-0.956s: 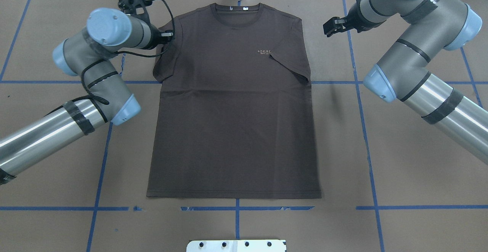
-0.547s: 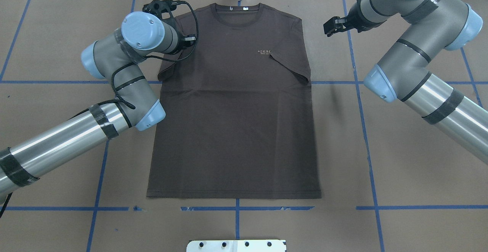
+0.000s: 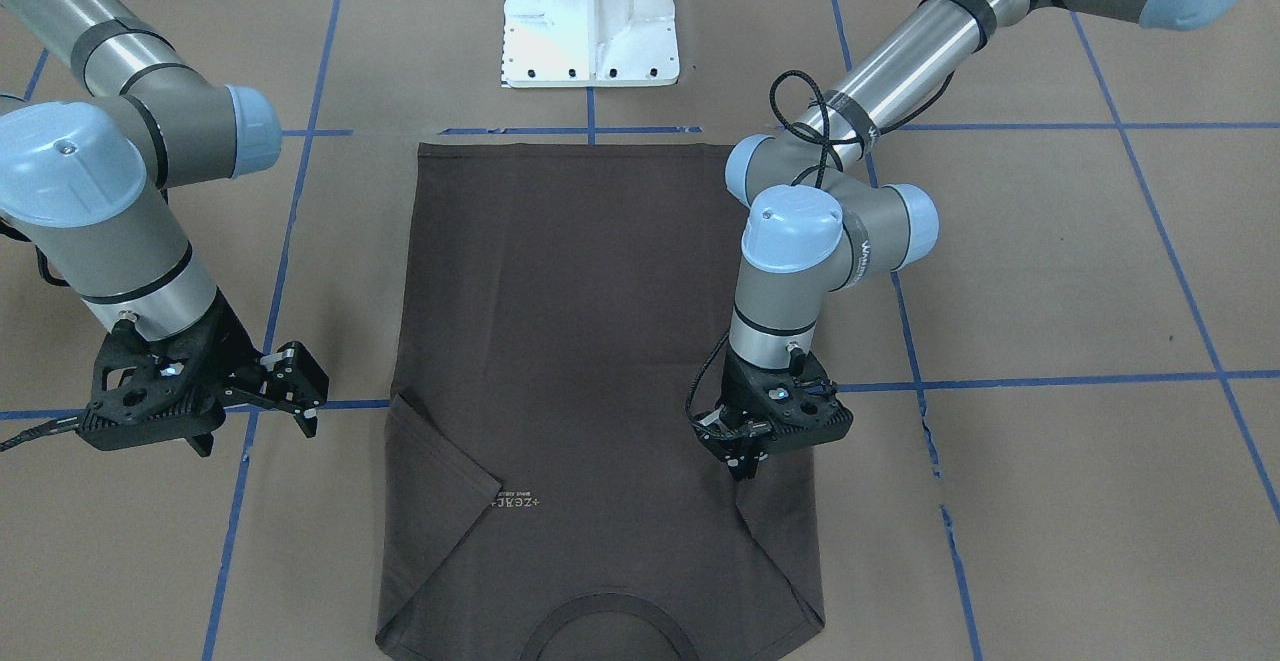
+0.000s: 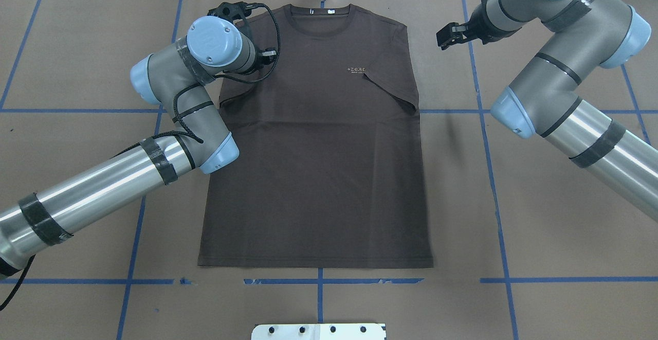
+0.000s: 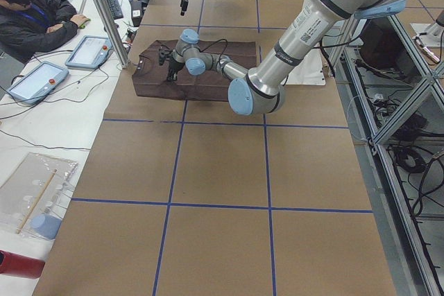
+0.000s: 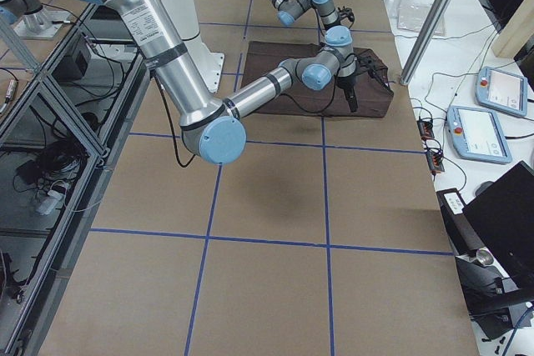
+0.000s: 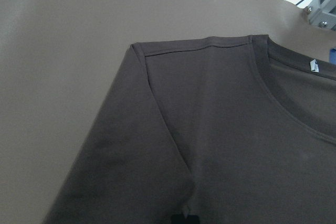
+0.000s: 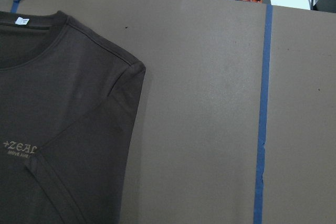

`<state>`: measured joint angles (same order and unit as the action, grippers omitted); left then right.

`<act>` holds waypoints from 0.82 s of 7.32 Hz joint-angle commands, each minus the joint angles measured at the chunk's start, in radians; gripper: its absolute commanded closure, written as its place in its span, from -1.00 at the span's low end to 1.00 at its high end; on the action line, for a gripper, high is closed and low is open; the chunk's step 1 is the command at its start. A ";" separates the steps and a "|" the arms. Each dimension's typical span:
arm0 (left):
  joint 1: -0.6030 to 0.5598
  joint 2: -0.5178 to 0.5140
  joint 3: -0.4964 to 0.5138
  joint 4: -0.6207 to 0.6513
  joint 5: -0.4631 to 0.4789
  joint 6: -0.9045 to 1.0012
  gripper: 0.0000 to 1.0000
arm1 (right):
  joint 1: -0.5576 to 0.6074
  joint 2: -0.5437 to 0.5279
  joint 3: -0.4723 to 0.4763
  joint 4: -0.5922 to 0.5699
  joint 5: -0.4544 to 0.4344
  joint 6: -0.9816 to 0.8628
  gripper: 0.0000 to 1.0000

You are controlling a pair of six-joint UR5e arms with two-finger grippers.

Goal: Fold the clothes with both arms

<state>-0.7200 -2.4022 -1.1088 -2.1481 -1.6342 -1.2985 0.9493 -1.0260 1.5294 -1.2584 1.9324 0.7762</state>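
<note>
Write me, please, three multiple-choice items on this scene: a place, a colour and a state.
1. Relative to the T-shirt, where is the right end effector?
A. over its chest
B. over bare table beside it
C. over its hem

2. What colour are the tape lines?
A. red
B. yellow
C. blue

3. How does the sleeve on the robot's right lie?
A. folded in over the chest
B. spread out sideways
C. rolled up

1 B: it hangs clear of the cloth.
2 C: blue grid on the brown table.
3 A: its edge slants across the front.
</note>
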 commanded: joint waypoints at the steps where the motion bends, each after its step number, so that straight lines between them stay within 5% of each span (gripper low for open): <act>1: -0.001 0.006 -0.028 0.002 -0.010 0.085 -1.00 | -0.001 0.000 0.006 0.000 0.000 0.002 -1.00; 4: 0.001 0.206 -0.324 0.008 -0.104 0.088 -1.00 | -0.090 -0.078 0.133 0.002 -0.038 0.163 -1.00; 6: 0.045 0.326 -0.554 0.086 -0.105 0.154 -1.00 | -0.271 -0.193 0.335 -0.010 -0.200 0.333 -1.00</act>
<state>-0.7060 -2.1559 -1.5154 -2.1142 -1.7334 -1.1781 0.7790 -1.1507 1.7505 -1.2638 1.8131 1.0000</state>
